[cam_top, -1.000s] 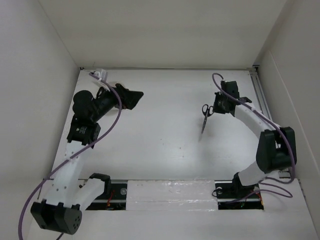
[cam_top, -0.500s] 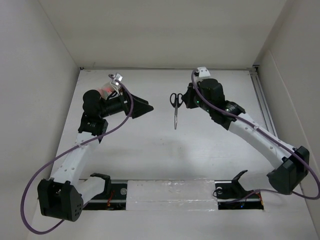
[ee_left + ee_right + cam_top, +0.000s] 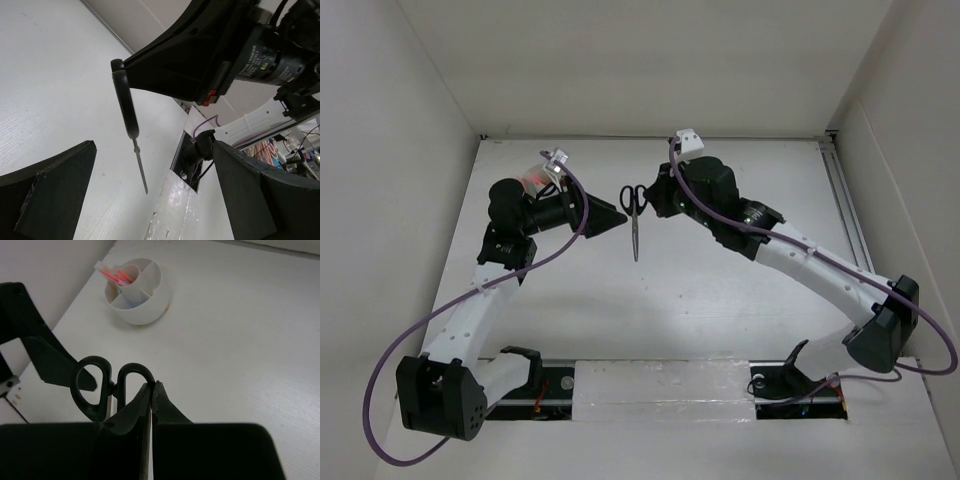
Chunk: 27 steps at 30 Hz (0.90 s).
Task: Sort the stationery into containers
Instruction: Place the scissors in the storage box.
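My right gripper (image 3: 654, 198) is shut on one handle loop of the black-handled scissors (image 3: 635, 235) and holds them above the table, blades hanging toward the near edge. In the right wrist view its jaws (image 3: 152, 385) pinch the right loop of the scissors (image 3: 134, 367). My left gripper (image 3: 610, 216) is open and empty, just left of the scissors. The left wrist view shows the scissors (image 3: 125, 107) hanging beyond the gap in my left gripper (image 3: 155, 150). The round white divided tub (image 3: 136, 290) holds pink and red pens (image 3: 114, 275). In the top view my left arm mostly hides it.
White walls close in the table at the left, back and right. A metal rail (image 3: 840, 190) runs along the right edge. A shiny strip (image 3: 660, 385) joins the arm bases at the near edge. Purple cables loop off both arms.
My right arm has swung left across the table, carrying the scissors from the right side to just in front of my left gripper. My left gripper turned rightward, then held still.
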{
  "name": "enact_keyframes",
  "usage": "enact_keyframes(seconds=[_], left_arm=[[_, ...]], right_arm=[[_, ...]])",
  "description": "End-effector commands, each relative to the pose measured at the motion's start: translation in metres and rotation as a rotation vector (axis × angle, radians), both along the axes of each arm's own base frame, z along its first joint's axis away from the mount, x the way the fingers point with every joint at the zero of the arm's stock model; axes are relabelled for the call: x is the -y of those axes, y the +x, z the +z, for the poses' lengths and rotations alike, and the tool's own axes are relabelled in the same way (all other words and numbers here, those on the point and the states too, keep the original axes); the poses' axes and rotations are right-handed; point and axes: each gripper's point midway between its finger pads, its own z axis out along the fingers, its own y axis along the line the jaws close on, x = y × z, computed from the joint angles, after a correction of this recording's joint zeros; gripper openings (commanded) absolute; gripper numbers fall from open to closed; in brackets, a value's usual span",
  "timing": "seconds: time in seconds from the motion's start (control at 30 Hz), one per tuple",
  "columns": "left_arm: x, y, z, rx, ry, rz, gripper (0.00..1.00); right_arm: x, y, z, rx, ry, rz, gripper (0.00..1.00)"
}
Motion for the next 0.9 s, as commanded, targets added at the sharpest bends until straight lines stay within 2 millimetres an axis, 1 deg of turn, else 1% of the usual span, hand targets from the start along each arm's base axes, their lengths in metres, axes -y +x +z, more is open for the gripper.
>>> enact_keyframes(seconds=[0.0,0.03,0.07,0.1,0.13,0.17,0.2,0.23,0.27,0.3,0.33,0.37,0.4,0.43,0.47,0.5,0.53,0.57,0.6,0.63,0.67,0.7,0.73,0.77,0.8,0.87], left_arm=[[0.001,-0.001,0.012,0.079,0.005,-0.006,1.0],[0.0,0.002,0.011,0.068,0.007,0.012,1.0],[0.0,0.002,0.013,0.077,0.01,0.012,1.0],[-0.001,0.005,0.009,0.07,0.02,0.027,1.0],[-0.002,0.007,0.009,0.069,0.02,0.041,1.0],[-0.002,0.007,0.011,0.073,0.025,0.041,1.0],[-0.003,0.008,0.013,0.082,0.023,0.053,1.0],[-0.003,0.008,0.013,0.082,0.023,0.054,1.0],[-0.003,0.008,0.011,0.082,0.03,0.054,1.0],[-0.003,0.009,0.011,0.081,0.03,0.063,1.0],[-0.003,0.009,0.009,0.068,0.033,0.062,0.98],[-0.004,0.011,0.011,0.076,0.037,0.076,0.96],[-0.005,0.014,0.009,0.077,0.045,0.091,0.95],[-0.005,0.014,0.014,0.087,0.042,0.092,0.94],[-0.007,0.014,0.014,0.092,0.047,0.107,0.9],[-0.008,0.017,0.012,0.08,0.051,0.122,0.89],[-0.008,0.017,0.016,0.097,0.053,0.122,0.86],[-0.009,0.019,0.014,0.087,0.056,0.136,0.84],[-0.009,0.019,0.014,0.095,0.06,0.136,0.75],[-0.01,0.021,0.012,0.086,0.063,0.149,0.7],[-0.01,0.021,0.016,0.094,0.061,0.15,0.65],[-0.01,0.021,0.016,0.094,0.061,0.15,0.61],[-0.01,0.021,0.016,0.094,0.061,0.15,0.59],[-0.01,0.021,0.016,0.094,0.061,0.15,0.49],[-0.01,0.021,0.014,0.084,0.064,0.149,0.42],[-0.011,0.023,0.014,0.084,0.064,0.161,0.34]], right_arm=[[-0.019,0.0,0.056,0.09,0.137,0.009,0.0],[-0.025,-0.008,0.066,0.098,0.148,0.031,0.0],[-0.03,-0.009,0.064,0.091,0.142,0.04,0.0],[-0.035,-0.007,0.06,0.081,0.126,0.034,0.0],[-0.038,-0.011,0.055,0.061,0.106,0.022,0.0],[-0.042,-0.012,0.063,0.071,0.119,0.031,0.0],[-0.047,-0.015,0.058,0.056,0.102,0.04,0.0],[-0.049,-0.017,0.062,0.057,0.115,0.038,0.0],[-0.055,-0.022,0.065,0.062,0.119,0.048,0.0],[-0.055,-0.022,0.063,0.056,0.112,0.048,0.0],[-0.061,-0.026,0.065,0.057,0.114,0.061,0.0],[-0.063,-0.03,0.062,0.051,0.107,0.071,0.0],[-0.065,-0.027,0.062,0.052,0.105,0.062,0.0],[-0.067,-0.031,0.063,0.05,0.102,0.071,0.0],[-0.066,-0.03,0.063,0.052,0.101,0.061,0.0],[-0.067,-0.032,0.063,0.054,0.1,0.061,0.0],[-0.07,-0.036,0.063,0.053,0.1,0.07,0.0],[-0.07,-0.036,0.063,0.053,0.1,0.07,0.0],[-0.068,-0.035,0.061,0.049,0.09,0.061,0.0],[-0.071,-0.039,0.061,0.049,0.09,0.07,0.0],[-0.071,-0.039,0.061,0.049,0.09,0.07,0.0],[-0.069,-0.037,0.057,0.046,0.081,0.06,0.0],[-0.069,-0.037,0.057,0.046,0.081,0.06,0.0],[-0.069,-0.037,0.052,0.041,0.074,0.06,0.0],[-0.069,-0.037,0.052,0.041,0.073,0.06,0.0],[-0.068,-0.038,0.05,0.041,0.058,0.062,0.0]])
